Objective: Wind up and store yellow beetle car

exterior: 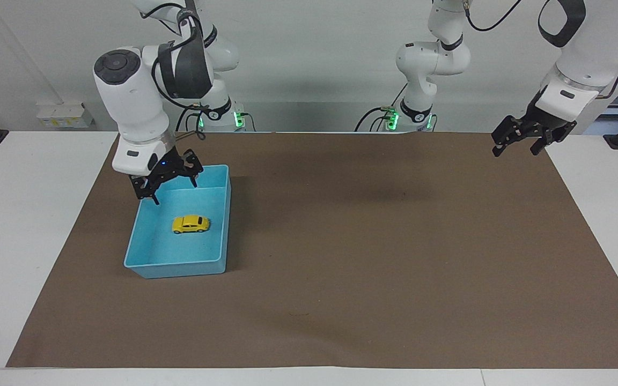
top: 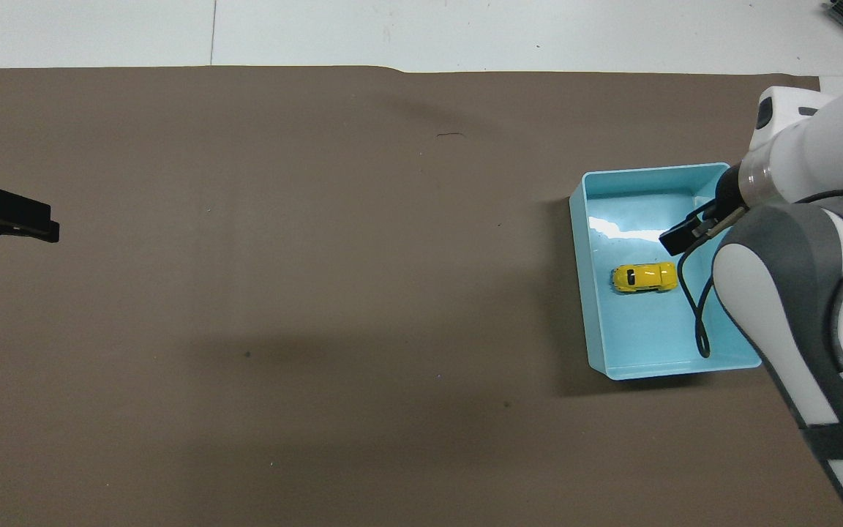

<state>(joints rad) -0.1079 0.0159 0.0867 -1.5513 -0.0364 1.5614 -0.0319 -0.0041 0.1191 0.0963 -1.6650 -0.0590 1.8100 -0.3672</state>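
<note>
From across the table, the yellow beetle car (exterior: 191, 224) sits alone in the blue bin (exterior: 151, 264). The right gripper (exterior: 168, 181) hangs over the bin, fingers spread, empty. The left gripper (exterior: 521, 140) waits open above the brown mat (exterior: 373, 257).

From overhead, the car (top: 644, 277) rests mid-bin (top: 582, 293); the right gripper is mostly hidden.

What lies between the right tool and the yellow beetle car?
Nothing. In the facing view the open right tool hangs over the light blue plastic bin, with only the bin's bare floor between it and the small yellow beetle car.
</note>
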